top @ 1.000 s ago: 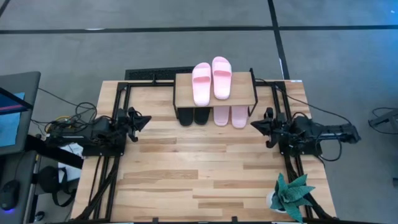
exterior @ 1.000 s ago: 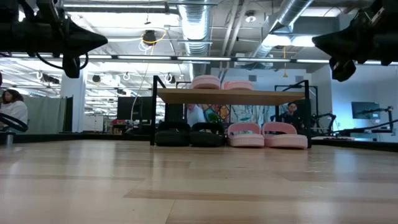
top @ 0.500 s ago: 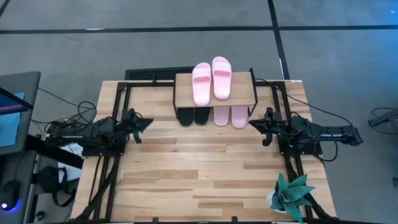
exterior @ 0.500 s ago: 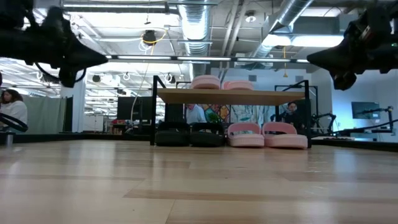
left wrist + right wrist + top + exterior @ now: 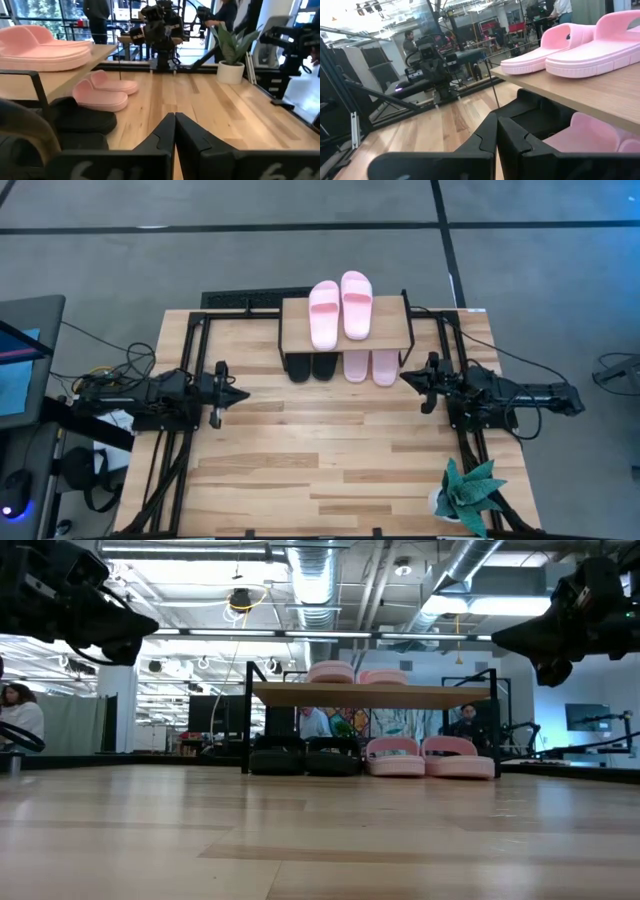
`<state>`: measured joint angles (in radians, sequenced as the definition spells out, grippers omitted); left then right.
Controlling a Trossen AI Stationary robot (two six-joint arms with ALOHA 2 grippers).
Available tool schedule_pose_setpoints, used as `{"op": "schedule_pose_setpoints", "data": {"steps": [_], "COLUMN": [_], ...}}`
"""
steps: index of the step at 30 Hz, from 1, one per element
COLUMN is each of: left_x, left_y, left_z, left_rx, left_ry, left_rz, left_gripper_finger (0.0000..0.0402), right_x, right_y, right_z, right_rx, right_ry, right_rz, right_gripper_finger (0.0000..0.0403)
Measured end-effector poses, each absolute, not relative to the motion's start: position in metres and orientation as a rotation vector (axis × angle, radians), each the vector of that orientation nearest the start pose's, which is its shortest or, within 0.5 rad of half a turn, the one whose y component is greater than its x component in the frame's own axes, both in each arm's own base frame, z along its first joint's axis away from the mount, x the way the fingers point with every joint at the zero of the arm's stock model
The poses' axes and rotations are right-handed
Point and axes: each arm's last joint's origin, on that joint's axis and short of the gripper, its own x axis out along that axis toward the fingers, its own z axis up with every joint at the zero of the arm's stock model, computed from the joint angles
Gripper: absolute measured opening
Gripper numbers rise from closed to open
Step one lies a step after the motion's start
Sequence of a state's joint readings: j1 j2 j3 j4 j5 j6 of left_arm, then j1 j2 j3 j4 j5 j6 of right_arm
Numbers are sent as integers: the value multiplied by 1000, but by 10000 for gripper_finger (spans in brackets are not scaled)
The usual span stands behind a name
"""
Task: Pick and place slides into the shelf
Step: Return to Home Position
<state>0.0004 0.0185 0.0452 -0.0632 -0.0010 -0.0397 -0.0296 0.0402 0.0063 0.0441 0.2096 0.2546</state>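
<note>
1. The left pincer (image 5: 230,392) is hovering above the left side of the bench (image 5: 320,460). Its two fingers are pressed together on nothing, and its tip is pointing right across the boards.
2. The right pincer (image 5: 408,378) is hanging above the right side of the bench, near the right end of the shelf (image 5: 295,332). Its fingers are likewise pressed together and empty, and its tip is pointing left.
3. The two pincers are facing each other well apart, and the low view is showing both raised clear of the wood.
4. The shelf is standing at the far middle of the bench, between the two arms, with its light-wood top board sitting on thin black legs.
5. An upper pink pair (image 5: 352,308) of slides is lying side by side on the top board, the right slide sitting a little farther back than the left one.
6. A black pair (image 5: 300,367) is sitting on the bench under the left half of the shelf, its near ends poking out from beneath the board.
7. A lower pink pair (image 5: 358,367) is sitting under the right half, just beside the black pair, and is also poking out toward the near side.
8. A potted plant (image 5: 468,492) is standing at the near right corner of the bench.
9. A person in white (image 5: 18,718) is sitting in the room beyond the bench, at the far left of the low view.
</note>
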Motion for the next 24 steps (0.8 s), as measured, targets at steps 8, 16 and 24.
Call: {"op": "schedule_pose_setpoints", "data": {"steps": [8, 16, 24], "left_x": [96, 96, 96], "left_y": [0, 1, 1], "left_z": [171, 171, 171], "left_rx": [-2, -2, -5], "left_ry": [41, 43, 43], "left_rz": [5, 17, 23], "left_gripper_finger": [0, 0, 0], "right_x": [99, 99, 99], "right_y": [-9, -9, -9], "right_z": [167, 167, 167], "right_rx": [255, 255, 255], "right_ry": [-41, -41, -40], "right_rz": [-237, -237, -237], "right_gripper_finger": [0, 0, 0]}}
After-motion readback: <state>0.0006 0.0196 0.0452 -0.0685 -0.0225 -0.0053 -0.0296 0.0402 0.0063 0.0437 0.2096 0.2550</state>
